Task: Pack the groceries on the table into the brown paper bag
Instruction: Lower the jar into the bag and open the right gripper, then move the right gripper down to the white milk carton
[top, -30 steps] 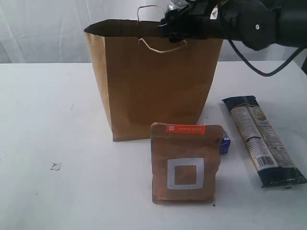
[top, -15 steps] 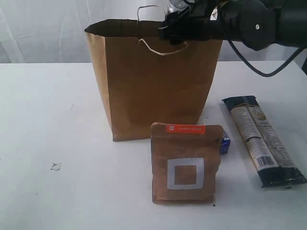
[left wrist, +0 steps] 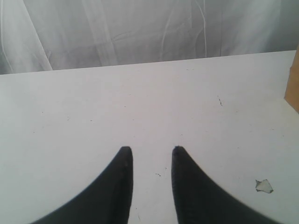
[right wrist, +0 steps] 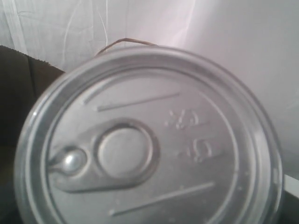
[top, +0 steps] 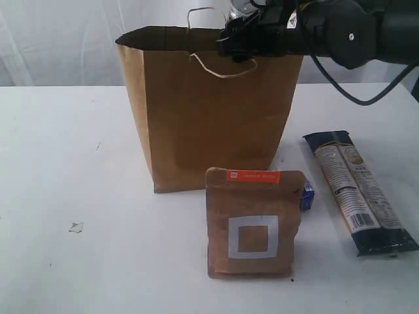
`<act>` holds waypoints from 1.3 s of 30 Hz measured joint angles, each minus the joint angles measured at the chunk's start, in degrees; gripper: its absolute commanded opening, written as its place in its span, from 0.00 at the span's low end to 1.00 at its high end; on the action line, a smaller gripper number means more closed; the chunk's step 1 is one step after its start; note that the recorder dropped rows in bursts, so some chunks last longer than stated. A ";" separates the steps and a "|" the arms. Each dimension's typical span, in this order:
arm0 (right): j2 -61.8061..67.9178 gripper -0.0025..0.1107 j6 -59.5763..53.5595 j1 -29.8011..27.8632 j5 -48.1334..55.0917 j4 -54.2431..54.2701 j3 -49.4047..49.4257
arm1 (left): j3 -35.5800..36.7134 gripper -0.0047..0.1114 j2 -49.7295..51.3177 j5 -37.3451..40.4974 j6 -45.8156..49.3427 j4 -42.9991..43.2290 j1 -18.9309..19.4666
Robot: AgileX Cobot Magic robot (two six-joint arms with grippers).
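The brown paper bag point(top: 209, 111) stands open at the back of the white table point(top: 78, 163). My right gripper point(top: 252, 36) hangs over the bag's right rim, shut on a jar point(top: 238, 8). The jar's metal pull-tab lid point(right wrist: 149, 144) fills the right wrist view and hides the fingers. In front of the bag stands the brown square-marked pouch point(top: 254, 222), with a small blue packet point(top: 308, 194) peeking out behind it. The long navy-tan packet point(top: 359, 191) lies flat at the right. My left gripper point(left wrist: 150, 151) is open over bare table, holding nothing.
A small torn scrap point(top: 76, 227) lies on the table at the left, and the same scrap point(left wrist: 264, 185) shows near the left fingers. The bag's edge point(left wrist: 293, 88) shows in the left wrist view. A white curtain hangs behind the table.
The right gripper with the jar has shifted only very slightly at the bag's mouth. Everything else is still.
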 measured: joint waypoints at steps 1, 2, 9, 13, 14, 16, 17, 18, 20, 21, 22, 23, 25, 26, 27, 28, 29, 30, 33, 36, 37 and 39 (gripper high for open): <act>0.00 0.61 0.00 0.00 0.00 0.00 0.00 | 0.00 0.34 0.00 0.00 0.00 0.00 0.00; 0.00 0.61 0.00 0.00 0.11 0.00 0.00 | 0.00 0.34 0.00 0.00 0.00 0.00 0.00; 0.00 0.62 0.00 0.00 0.21 0.11 0.00 | 0.00 0.34 0.00 0.00 0.00 0.00 0.00; 0.00 0.76 0.00 0.00 0.21 0.11 0.00 | 0.00 0.34 0.00 0.00 0.00 0.00 0.00; 0.00 0.78 0.00 0.00 -0.17 0.21 0.00 | 0.00 0.34 0.00 0.00 0.00 0.00 0.00; -0.11 0.80 0.00 0.00 -0.98 0.30 -0.21 | 0.00 0.34 0.00 0.00 0.00 0.00 0.00; -0.11 0.81 0.00 0.00 -1.43 0.30 -0.32 | 0.00 0.34 0.00 0.00 0.00 0.00 0.00; -0.23 0.82 -0.11 0.00 -1.43 0.30 -0.55 | 0.00 0.34 0.00 0.00 0.00 0.00 0.00; -0.34 0.82 -0.04 0.00 -1.43 0.30 -0.55 | 0.00 0.34 0.00 0.00 0.00 0.00 0.00; -0.34 0.82 -0.15 0.00 -1.43 0.30 -0.55 | 0.00 0.34 0.00 0.00 0.00 0.00 0.00; -0.34 0.82 -0.14 0.00 -1.43 0.30 -0.55 | 0.00 0.34 0.00 0.00 0.00 0.00 0.00; -0.34 0.82 -0.14 0.00 -1.43 0.30 -0.55 | 0.00 0.34 0.00 0.00 0.00 0.00 0.00; -0.34 0.82 -0.14 0.00 -1.43 0.30 -0.55 | 0.00 0.34 0.00 0.00 0.00 0.00 0.00; -0.34 0.82 -0.14 0.00 -1.43 0.30 -0.55 | 0.00 0.34 0.00 0.00 0.00 0.00 0.00; -0.34 0.82 -0.14 0.00 -1.43 0.30 -0.55 | 0.00 0.34 0.00 0.00 0.00 0.00 0.00; -0.34 0.82 -0.26 0.00 -1.43 0.30 -0.55 | 0.00 0.34 0.00 0.00 0.00 0.00 0.00; -0.45 0.82 -0.26 0.00 -1.09 0.30 -0.55 | 0.00 0.34 0.00 0.00 0.00 0.00 0.00; -0.65 0.82 -0.26 0.00 -0.90 0.30 -0.55 | 0.00 0.34 0.00 0.00 0.00 0.00 0.00; -1.68 0.82 -0.35 0.00 -0.04 0.30 -0.55 | 0.00 0.34 0.00 0.00 0.00 0.00 0.00; -3.78 0.82 -0.39 0.00 2.38 0.30 -0.55 | 0.00 0.34 0.00 0.00 0.00 0.00 0.00; -5.00 0.82 -0.49 0.00 3.67 0.30 -0.55 | 0.00 0.34 0.00 0.00 0.00 0.00 0.00; -8.34 0.82 -0.49 -0.50 4.87 0.30 0.54 | 0.00 0.34 0.00 0.00 0.00 0.00 0.00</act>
